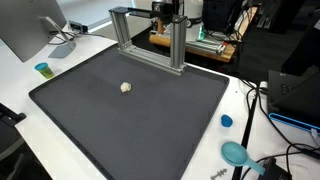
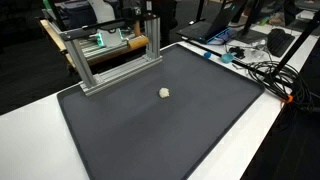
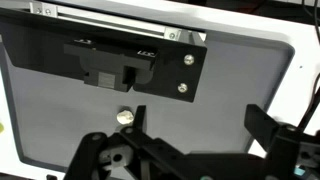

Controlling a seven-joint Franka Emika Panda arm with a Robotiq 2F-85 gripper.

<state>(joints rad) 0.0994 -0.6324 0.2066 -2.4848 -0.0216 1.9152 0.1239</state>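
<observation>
A small cream-coloured lump (image 1: 126, 87) lies alone near the middle of the dark mat (image 1: 150, 120); it also shows in the exterior view (image 2: 164, 92). In the wrist view my gripper (image 3: 198, 115) hangs high above the mat with its two black fingers wide apart and nothing between them. The lump (image 3: 124, 116) shows just beside the left finger, far below it. In the exterior views the arm's white base shows at the top, behind the metal frame.
An aluminium frame (image 1: 150, 40) stands at the mat's far edge (image 2: 110, 55). A blue cup (image 1: 42, 69), a blue cap (image 1: 226, 121) and a teal scoop (image 1: 235, 153) sit on the white table. A monitor (image 1: 30, 30) and cables (image 2: 262, 70) lie around the mat.
</observation>
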